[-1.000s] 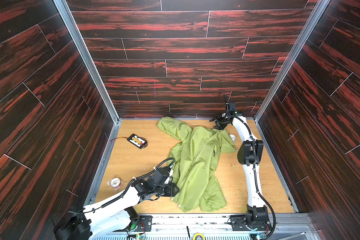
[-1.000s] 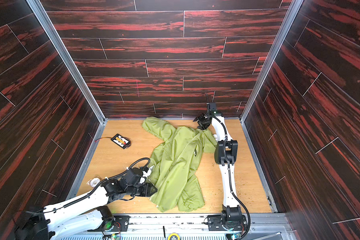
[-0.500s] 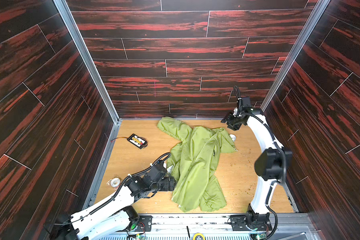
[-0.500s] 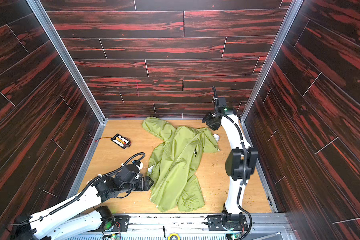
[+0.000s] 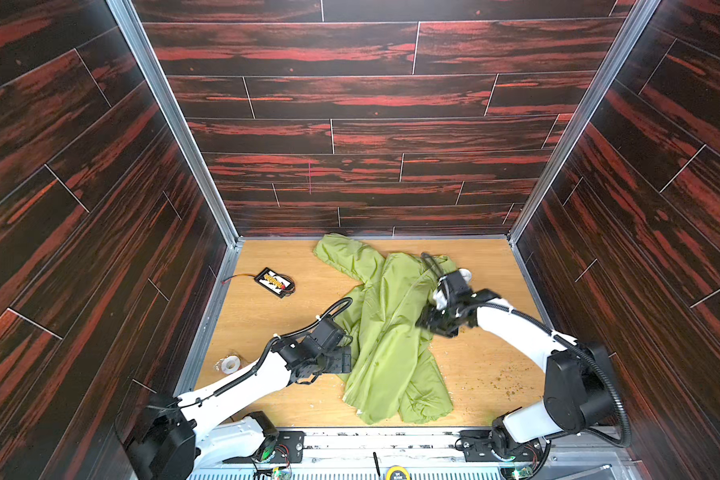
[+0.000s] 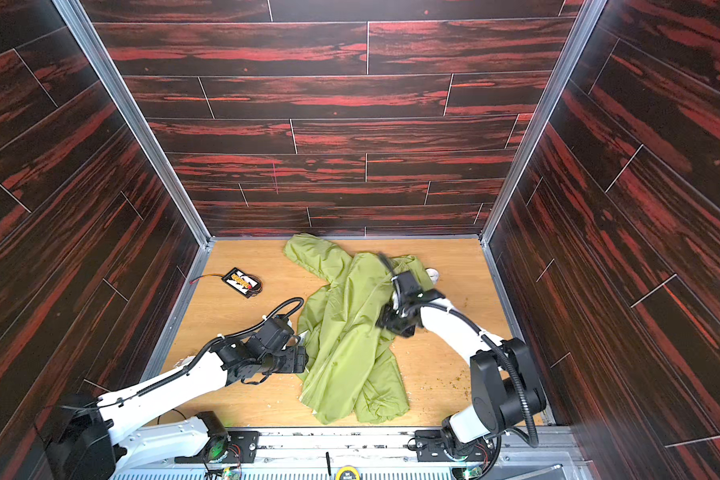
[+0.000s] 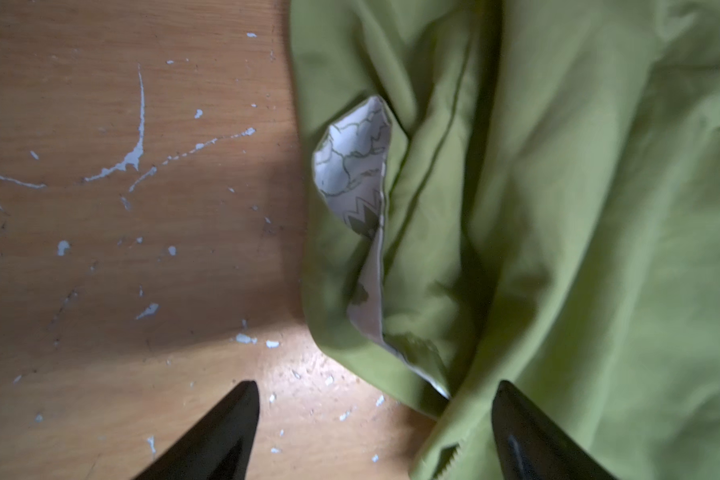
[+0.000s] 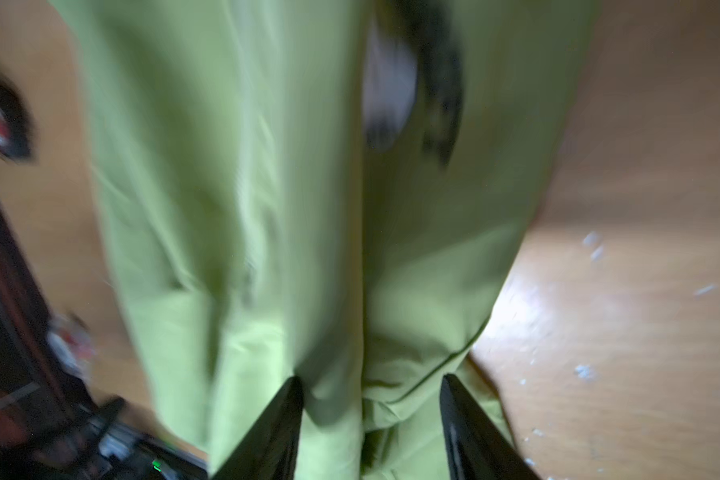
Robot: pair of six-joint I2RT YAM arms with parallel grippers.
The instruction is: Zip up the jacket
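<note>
The lime-green jacket [image 5: 391, 332] [image 6: 350, 332] lies crumpled along the middle of the wooden table in both top views. My left gripper [image 5: 344, 359] [image 6: 301, 359] sits at its left edge, low over the wood. In the left wrist view the left gripper [image 7: 377, 390] is wide open, with one finger over bare table and the other over green cloth. A fold of white patterned lining [image 7: 354, 166] and a zipper end [image 7: 445, 457] show there. My right gripper [image 5: 427, 320] [image 6: 385, 320] hovers over the jacket's right side. The right wrist view is blurred, and the right gripper [image 8: 371, 384] is open above the fabric.
A black battery pack [image 5: 275, 282] with wires lies at the back left, and a tape roll [image 5: 230, 364] is by the left wall. A small white object [image 5: 465, 274] sits behind the right gripper. Crumbs dot the table [image 5: 495, 374] at the right. Dark walls close in three sides.
The right arm has swung from the jacket's far end by the back wall forward to above its right side. The left gripper stays at the left edge, shifted slightly.
</note>
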